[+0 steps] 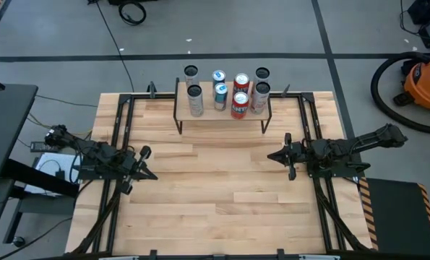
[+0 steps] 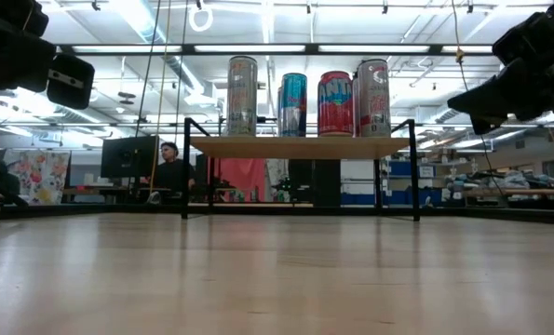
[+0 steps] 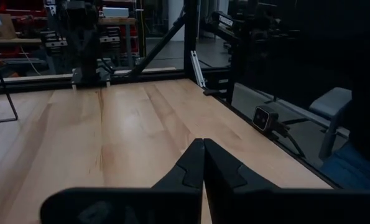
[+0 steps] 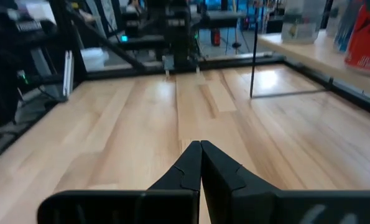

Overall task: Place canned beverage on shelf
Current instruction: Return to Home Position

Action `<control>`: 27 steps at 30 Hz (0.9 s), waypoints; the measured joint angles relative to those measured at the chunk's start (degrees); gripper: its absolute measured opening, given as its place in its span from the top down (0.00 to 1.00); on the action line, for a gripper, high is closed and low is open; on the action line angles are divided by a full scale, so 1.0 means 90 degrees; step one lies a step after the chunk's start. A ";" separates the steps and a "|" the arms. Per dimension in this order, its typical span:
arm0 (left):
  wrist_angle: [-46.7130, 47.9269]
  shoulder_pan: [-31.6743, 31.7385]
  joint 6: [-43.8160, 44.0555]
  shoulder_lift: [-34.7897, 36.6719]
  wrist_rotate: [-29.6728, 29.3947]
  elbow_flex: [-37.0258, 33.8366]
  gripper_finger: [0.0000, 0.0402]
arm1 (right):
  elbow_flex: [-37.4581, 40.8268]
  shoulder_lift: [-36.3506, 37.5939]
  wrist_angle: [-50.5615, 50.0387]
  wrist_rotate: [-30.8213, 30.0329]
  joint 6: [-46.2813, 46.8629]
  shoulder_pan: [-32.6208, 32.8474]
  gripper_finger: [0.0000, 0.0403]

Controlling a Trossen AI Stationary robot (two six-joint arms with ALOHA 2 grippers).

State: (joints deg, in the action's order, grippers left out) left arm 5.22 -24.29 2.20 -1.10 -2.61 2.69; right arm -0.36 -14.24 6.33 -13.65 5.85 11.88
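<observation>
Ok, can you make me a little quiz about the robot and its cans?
1. True or false: the red soda cans stand on the small light-wood shelf with black legs.
2. How many cans are on the shelf? A four, B eight, C six.
3. Fill in: the jaws of the left arm and the right arm are both ___.
Key: 1 true; 2 B; 3 shut.

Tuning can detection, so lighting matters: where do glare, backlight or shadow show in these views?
Low view: ceiling light strips glare behind the soda cans on the shelf, and the left arm and right arm read as dark silhouettes. Right wrist view: a bright sheen lies on the tabletop by the shelf leg. High view: even light, faint shadows only.
</observation>
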 joint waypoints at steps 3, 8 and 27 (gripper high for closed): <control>-0.0285 -0.0002 0.0002 0.0000 0.0000 -0.0098 0.98 | 0.0000 0.0269 -0.0012 0.0000 0.0000 0.0000 0.96; -0.0681 -0.0002 0.0019 0.0007 0.0002 -0.0251 0.98 | 0.0000 0.0838 -0.0001 -0.0004 0.0000 0.0000 0.96; -0.0681 -0.0002 -0.0003 0.0012 0.0005 -0.0251 0.98 | 0.0000 0.1569 0.0293 -0.0019 0.0000 0.0005 0.96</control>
State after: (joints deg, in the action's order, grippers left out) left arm -0.91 -24.32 2.17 -0.99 -2.57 0.43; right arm -0.36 -0.12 8.97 -13.82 5.85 11.92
